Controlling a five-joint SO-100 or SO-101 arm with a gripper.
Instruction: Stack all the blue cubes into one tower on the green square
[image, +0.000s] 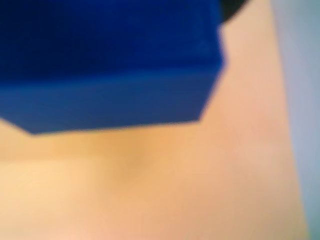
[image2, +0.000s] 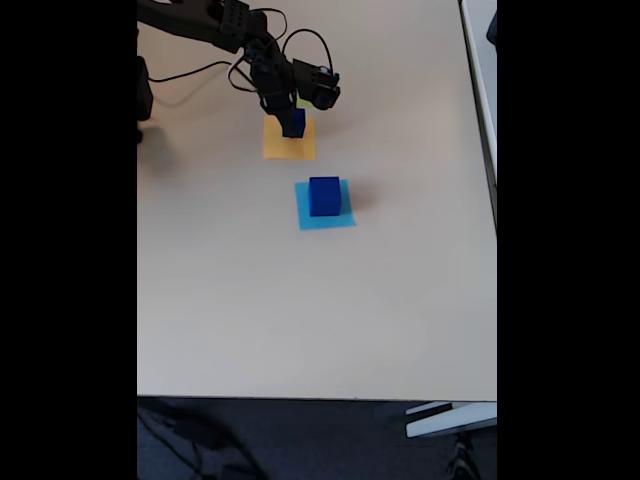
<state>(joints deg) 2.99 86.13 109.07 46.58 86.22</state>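
Note:
In the fixed view my gripper (image2: 293, 126) is shut on a small blue cube (image2: 295, 122) over the orange square (image2: 288, 146); whether the cube rests on the paper or hangs just above it is unclear. The wrist view is blurred, showing that blue cube (image: 110, 70) very close with orange paper (image: 150, 185) beneath it. A larger blue cube (image2: 324, 195) stands on the light blue square (image2: 322, 220), nearer the camera. A sliver of the green square (image2: 302, 103) peeks out behind the gripper; the arm hides the rest.
The black arm (image2: 215, 22) reaches in from the top left, with cables looping beside it. The pale table (image2: 300, 320) runs wide toward its front edge, and its right edge lies near another white surface (image2: 482, 60).

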